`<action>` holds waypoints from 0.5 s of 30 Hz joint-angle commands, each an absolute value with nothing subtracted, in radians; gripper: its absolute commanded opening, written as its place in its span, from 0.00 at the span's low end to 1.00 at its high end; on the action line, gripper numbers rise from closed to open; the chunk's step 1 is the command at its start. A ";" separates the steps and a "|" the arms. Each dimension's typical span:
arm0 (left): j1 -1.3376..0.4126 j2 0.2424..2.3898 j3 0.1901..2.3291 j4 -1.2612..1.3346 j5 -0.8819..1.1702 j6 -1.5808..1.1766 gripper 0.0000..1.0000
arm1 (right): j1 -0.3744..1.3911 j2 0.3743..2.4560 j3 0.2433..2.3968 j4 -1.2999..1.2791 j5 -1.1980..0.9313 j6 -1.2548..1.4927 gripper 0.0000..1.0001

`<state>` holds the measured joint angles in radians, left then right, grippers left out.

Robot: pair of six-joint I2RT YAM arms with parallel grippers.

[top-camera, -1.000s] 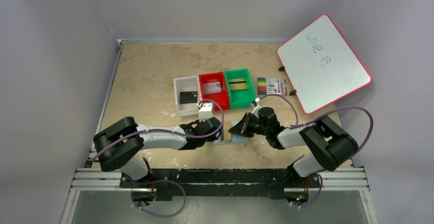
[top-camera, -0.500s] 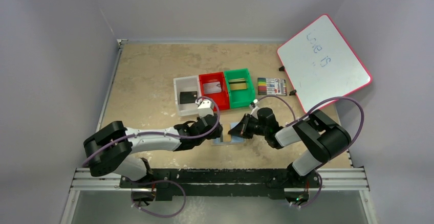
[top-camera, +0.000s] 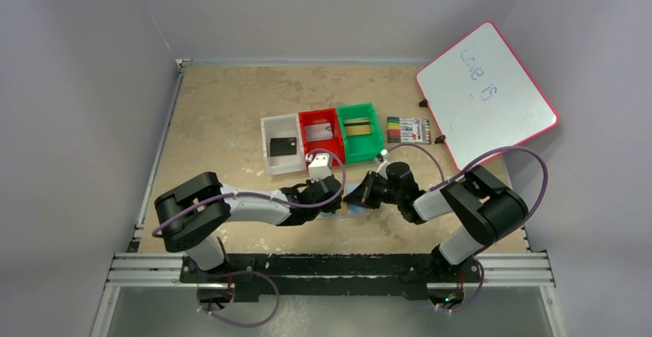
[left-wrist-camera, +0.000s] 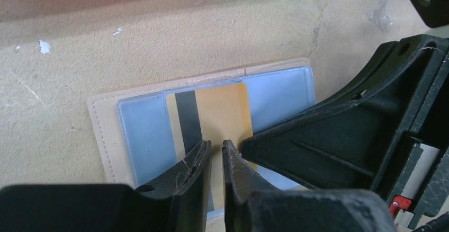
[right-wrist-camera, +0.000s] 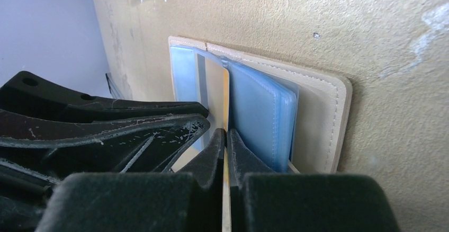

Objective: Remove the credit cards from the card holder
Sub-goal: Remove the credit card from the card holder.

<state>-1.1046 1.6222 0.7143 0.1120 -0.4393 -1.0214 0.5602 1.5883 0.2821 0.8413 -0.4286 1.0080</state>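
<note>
The card holder [left-wrist-camera: 103, 131] lies open & flat on the surface [left-wrist-camera: 79, 46], in the near half, betw. the two hands. A gold card [left-wrist-camera: 222, 110] w/ a black stripe sticks partly out of its light-blue pocket. The right hand [right-wrist-camera: 226, 139] is clenched on the edge of this card. The left hand [left-wrist-camera: 214, 151] is released: fingers only a little apart, tips just over the card's near part, beside the right hand. Behind stand a white bin [top-camera: 278, 146], red bin [top-camera: 321, 133] & green bin [top-camera: 360, 131].
</note>
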 commanded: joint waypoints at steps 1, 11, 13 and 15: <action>-1.127 1.660 0.720 -0.047 -0.508 -1.049 0.13 | 0.545 1.563 0.284 0.773 -0.367 0.961 0.00; -1.131 1.624 0.659 -0.044 -0.522 -1.042 0.12 | 0.483 1.514 0.239 0.813 -0.433 0.971 0.00; -1.132 1.634 0.663 -0.040 -0.510 -1.027 0.12 | 0.479 1.535 0.244 0.852 -0.478 0.969 0.00; -1.131 1.646 0.671 -0.040 -0.504 -1.020 0.12 | 0.478 1.554 0.236 0.892 -0.501 0.983 0.00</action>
